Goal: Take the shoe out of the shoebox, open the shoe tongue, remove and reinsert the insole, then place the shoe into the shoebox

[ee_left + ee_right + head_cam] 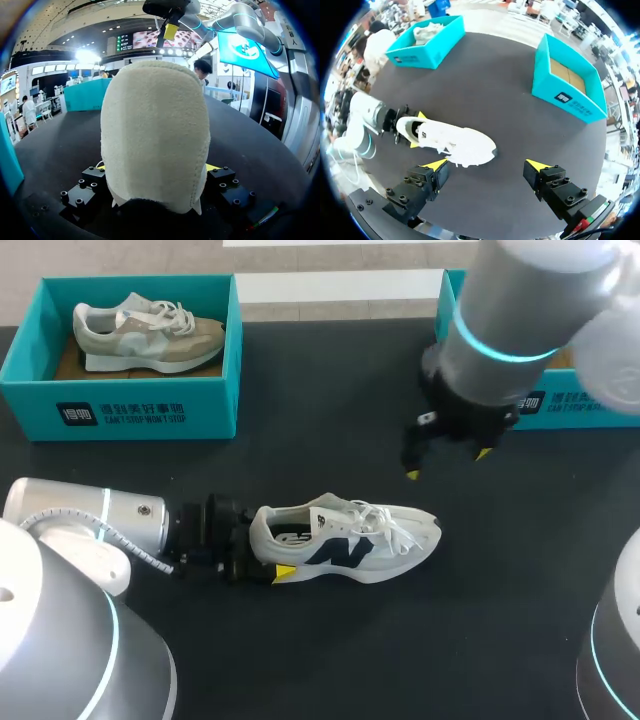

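Left gripper [268, 548] pinches the heel of the white shoe [370, 540], upright on the black table [300, 660] at lower centre, while the right gripper [445, 462] hangs spread at upper right (light, soft-sided shoe, I judge: grip its stiffer heel or collar).

Silver-grey left arm [90, 520] and right arm [520, 300], glowing cyan rings, black screw-studded right gripper [486, 165], yellow fingertips [436, 164]

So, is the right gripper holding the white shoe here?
No: the right gripper hangs open, clear of the white shoe, and only the left gripper clamps the heel.
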Robot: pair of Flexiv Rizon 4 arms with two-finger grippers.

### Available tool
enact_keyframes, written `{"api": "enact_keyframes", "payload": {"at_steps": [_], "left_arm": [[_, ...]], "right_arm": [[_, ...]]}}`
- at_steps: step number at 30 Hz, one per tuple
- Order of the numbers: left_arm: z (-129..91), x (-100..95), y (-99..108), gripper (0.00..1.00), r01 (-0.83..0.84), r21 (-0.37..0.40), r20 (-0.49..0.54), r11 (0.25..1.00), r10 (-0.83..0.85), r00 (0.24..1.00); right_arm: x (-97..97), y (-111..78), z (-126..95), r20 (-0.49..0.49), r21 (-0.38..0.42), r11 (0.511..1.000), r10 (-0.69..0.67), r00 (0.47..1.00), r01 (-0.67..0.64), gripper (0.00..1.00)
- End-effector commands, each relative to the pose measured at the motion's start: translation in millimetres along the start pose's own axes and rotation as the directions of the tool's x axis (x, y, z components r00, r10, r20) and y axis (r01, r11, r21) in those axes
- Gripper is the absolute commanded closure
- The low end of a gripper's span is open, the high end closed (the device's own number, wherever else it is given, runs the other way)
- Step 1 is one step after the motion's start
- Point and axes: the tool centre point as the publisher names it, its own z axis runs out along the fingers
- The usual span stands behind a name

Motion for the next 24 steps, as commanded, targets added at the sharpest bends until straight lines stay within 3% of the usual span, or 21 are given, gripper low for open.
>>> {"api": "enact_keyframes", "payload": {"at_steps": [1,8,24], "left_arm": [[3,0.5,4,1.0,0.001,-0.002,0.0,1.0,-0.001,1.0],[3,0.5,4,1.0,0.001,-0.002,0.0,1.0,-0.001,1.0],[3,0.5,4,1.0,0.001,-0.002,0.0,1.0,-0.001,1.0]], "right_arm": [[52.1,12.3,14,0.124,0.071,0.996,0.046,0.991,-0.055,0.0],[85.4,13.6,32,0.122,0.116,0.99,0.062,0.991,-0.076,0.0],[85.4,13.6,32,0.122,0.116,0.99,0.062,0.991,-0.076,0.0]]}}
